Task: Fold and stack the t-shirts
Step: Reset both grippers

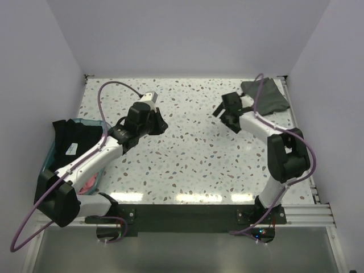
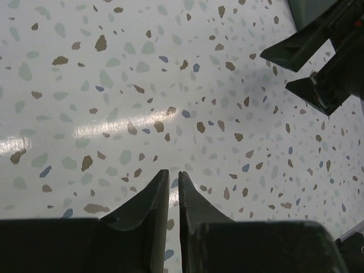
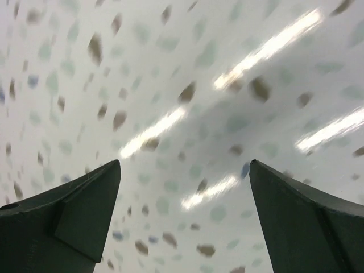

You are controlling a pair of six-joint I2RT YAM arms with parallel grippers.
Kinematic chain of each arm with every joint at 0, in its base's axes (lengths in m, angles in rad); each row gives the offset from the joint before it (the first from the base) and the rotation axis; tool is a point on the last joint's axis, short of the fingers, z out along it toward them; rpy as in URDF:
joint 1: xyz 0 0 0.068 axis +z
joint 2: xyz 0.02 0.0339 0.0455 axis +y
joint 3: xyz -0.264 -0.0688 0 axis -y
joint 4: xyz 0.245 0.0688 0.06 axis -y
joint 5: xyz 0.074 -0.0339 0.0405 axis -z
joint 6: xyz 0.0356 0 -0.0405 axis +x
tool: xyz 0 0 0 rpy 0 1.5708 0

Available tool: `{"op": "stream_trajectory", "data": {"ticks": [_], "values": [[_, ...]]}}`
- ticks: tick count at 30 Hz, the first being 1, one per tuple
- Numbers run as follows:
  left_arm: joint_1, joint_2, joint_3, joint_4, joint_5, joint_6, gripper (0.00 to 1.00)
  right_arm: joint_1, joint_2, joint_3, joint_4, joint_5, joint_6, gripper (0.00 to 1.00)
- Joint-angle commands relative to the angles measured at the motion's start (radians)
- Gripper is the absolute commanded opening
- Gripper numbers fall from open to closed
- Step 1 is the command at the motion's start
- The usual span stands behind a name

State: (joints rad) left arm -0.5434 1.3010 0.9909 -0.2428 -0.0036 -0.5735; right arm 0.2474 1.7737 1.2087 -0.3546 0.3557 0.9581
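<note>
T-shirts: three in sight, none of them in either end effector.
Olive-green t-shirt (image 1: 267, 95): lying folded in the far right corner of the tabletop (image 1: 193, 153), just behind the right end effector (image 1: 222, 108) and outside its fingers.
Black t-shirt (image 1: 74, 136): draped over the teal tub (image 1: 49, 154), well to the left of the left end effector (image 1: 161, 125).
Pink t-shirt (image 1: 89, 183): a small patch shows in the tub, under the left forearm.
Left arm: runs from the near left corner diagonally forward and inward, with the wrist turned toward the middle of the tabletop.
Left end effector (image 2: 173, 173): fingers drawn almost together with only a thin slit between them, nothing in it, over bare speckled tabletop.
Right arm: elbow folded by the right edge, forearm reaching forward and left.
Right end effector (image 3: 185, 162): released, fingers spread wide and empty, above bare tabletop and facing the left end effector across a gap.
</note>
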Motion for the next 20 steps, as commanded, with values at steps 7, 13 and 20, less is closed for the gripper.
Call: {"op": "stream_trajectory", "data": {"ticks": [7,13,20], "values": [[-0.030,-0.181,-0.289,0.123,-0.094,-0.061,0.20,0.447,-0.256,-0.193,-0.018,0.071,-0.193,0.99],[-0.164,-0.220,-0.443,0.160,-0.186,-0.133,0.22,0.518,-0.495,-0.362,0.037,0.020,-0.255,0.99],[-0.227,-0.226,-0.439,0.137,-0.251,-0.155,0.22,0.520,-0.661,-0.410,0.017,-0.017,-0.292,0.99]]}}
